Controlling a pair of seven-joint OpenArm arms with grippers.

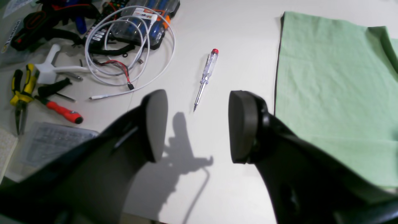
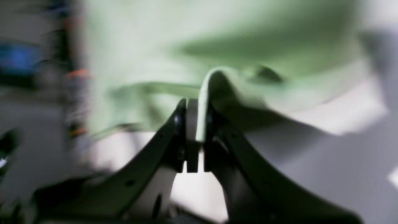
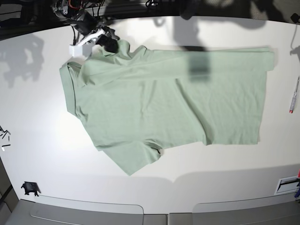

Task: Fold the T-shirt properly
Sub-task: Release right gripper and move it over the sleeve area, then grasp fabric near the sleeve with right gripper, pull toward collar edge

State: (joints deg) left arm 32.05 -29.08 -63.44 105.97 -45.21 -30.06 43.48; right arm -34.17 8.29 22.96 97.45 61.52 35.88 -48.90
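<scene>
Pinching a fold of the T-shirt [image 2: 199, 112], the right end effector [image 2: 196, 124] is clamped; left end effector [image 1: 197, 124] spread

White table [image 3: 42, 140], matte, hard shadows across top edge and left. Tool clutter at one end: coiled white cable [image 1: 124, 46], pliers [image 1: 21, 90], red-handled screwdriver [image 1: 62, 110], clear tester screwdriver [image 1: 206, 74]. Grey edge below.
</scene>
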